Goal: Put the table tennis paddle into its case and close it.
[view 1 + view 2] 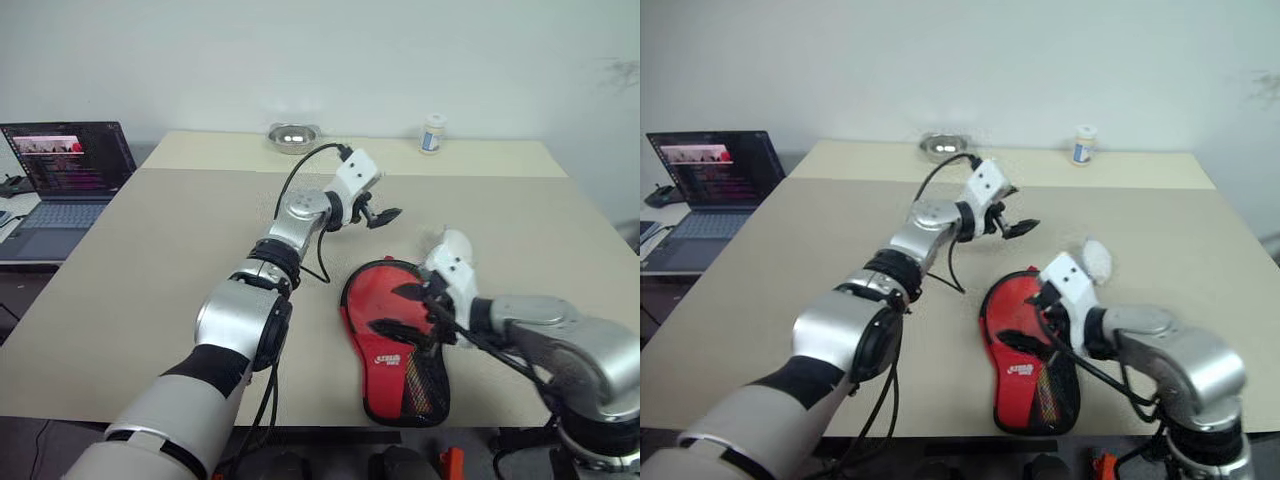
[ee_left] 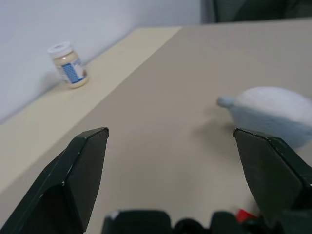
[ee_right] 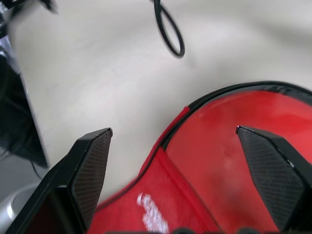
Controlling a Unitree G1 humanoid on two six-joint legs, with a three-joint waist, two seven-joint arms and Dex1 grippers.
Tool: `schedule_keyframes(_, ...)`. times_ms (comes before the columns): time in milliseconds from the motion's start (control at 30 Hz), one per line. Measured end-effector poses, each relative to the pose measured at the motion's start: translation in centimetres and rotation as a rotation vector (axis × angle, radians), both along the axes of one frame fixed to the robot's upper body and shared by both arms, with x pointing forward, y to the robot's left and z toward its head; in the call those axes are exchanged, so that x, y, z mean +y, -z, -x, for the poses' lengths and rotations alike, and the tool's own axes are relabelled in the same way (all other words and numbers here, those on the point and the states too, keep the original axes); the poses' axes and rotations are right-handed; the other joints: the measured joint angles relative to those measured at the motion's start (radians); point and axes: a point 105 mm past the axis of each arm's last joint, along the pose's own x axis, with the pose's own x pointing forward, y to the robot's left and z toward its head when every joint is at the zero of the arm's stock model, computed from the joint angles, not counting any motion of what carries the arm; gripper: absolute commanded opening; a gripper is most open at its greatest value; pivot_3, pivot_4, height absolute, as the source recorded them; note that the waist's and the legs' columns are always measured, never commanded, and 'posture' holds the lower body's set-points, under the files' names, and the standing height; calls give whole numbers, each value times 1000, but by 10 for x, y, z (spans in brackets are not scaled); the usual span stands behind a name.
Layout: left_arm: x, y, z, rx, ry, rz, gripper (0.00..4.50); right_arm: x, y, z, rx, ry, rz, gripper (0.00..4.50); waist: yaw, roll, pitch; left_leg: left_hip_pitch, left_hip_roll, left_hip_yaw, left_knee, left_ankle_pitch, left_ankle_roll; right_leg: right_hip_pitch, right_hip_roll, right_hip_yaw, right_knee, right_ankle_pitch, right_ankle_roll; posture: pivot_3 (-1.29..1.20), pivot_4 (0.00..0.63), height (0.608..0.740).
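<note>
The case [image 1: 395,345] lies flat on the table [image 1: 150,260] near its front edge, red side up, black-edged, with black mesh and a white logo toward its narrow end. The right gripper [image 1: 410,312] hovers over it, released. Beyond the case, the left gripper [image 1: 378,214] is released too, empty.

One case [image 1: 395,345], one grey-white pouch [image 2: 273,114], one jar [image 1: 432,133], one bowl [image 1: 293,135], one laptop [image 1: 65,185].
</note>
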Motion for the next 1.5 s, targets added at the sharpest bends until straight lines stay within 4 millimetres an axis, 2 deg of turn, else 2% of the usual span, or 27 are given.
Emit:
schedule_keyframes(133,0,34,28,71,207,-20,4453,-25,-6,6,-14,39,67,4500,0,0,1,-1,-4,1,1,-1,1,0,-3,1,0,0,0,0,150,740)
schedule_keyframes(233,-3,54,47,96,323,-84,4453,-41,-8,3,-20,85,86,4500,0,0,1,0,-5,0,1,-1,2,0,-3,1,1,0,1,0,150,740)
schedule_keyframes(400,-6,87,65,150,396,-170,4453,-69,-16,-19,-83,219,100,4500,1,0,1,1,-4,-1,1,0,3,0,-2,1,3,-3,6,0,150,740)
schedule_keyframes(533,-10,103,64,171,358,-207,4453,-95,-23,-56,-169,406,100,4500,-1,0,1,2,-5,1,2,1,5,1,-2,3,4,-2,7,0,150,740)
schedule_keyframes(600,-12,106,63,171,346,-204,4453,-104,-20,-71,-181,467,99,4500,-2,0,1,3,-5,1,2,1,5,2,-2,3,4,-2,7,0,150,740)
schedule_keyframes(833,-20,107,61,129,320,-207,4453,-89,-9,-115,-191,524,45,4500,-4,0,0,7,-5,3,2,1,5,5,-2,5,5,-2,8,0,150,740)
schedule_keyframes(867,-20,107,61,129,317,-206,4453,-86,-5,-127,-176,553,8,4500,-4,0,0,8,-5,3,2,1,5,6,-2,5,5,-2,8,0,150,740)
schedule_keyframes(1000,-23,107,62,129,323,-203,4453,-88,11,-155,-146,634,-4,4500,-3,0,0,8,-5,4,2,1,6,6,-2,6,6,-2,8,0,150,740)
schedule_keyframes(1100,-24,107,62,127,323,-202,4453,-96,26,-167,-135,675,40,4500,-2,1,0,8,-5,4,2,1,6,6,-2,6,5,-1,7,0,150,740)
schedule_keyframes(1200,-24,108,62,125,320,-201,4453,-107,46,-173,-116,714,92,4500,-2,1,0,8,-5,5,1,1,6,6,-3,7,5,1,3,0,150,740)
schedule_keyframes(1267,-23,108,62,124,316,-200,4453,-110,52,-174,-114,722,101,4500,-3,1,0,9,-5,5,2,1,6,6,-3,7,6,1,3,0,150,740)
schedule_keyframes(1367,-22,109,62,121,306,-197,4500,-108,52,-177,-123,718,99,3934,-3,1,0,11,-5,5,2,2,6,7,-3,7,7,1,4,0,150,740)
schedule_keyframes(1500,-21,111,63,117,306,-193,4500,-106,52,-177,-124,712,95,2602,-3,1,0,14,-5,5,2,2,6,11,-3,7,6,-2,8,0,150,740)
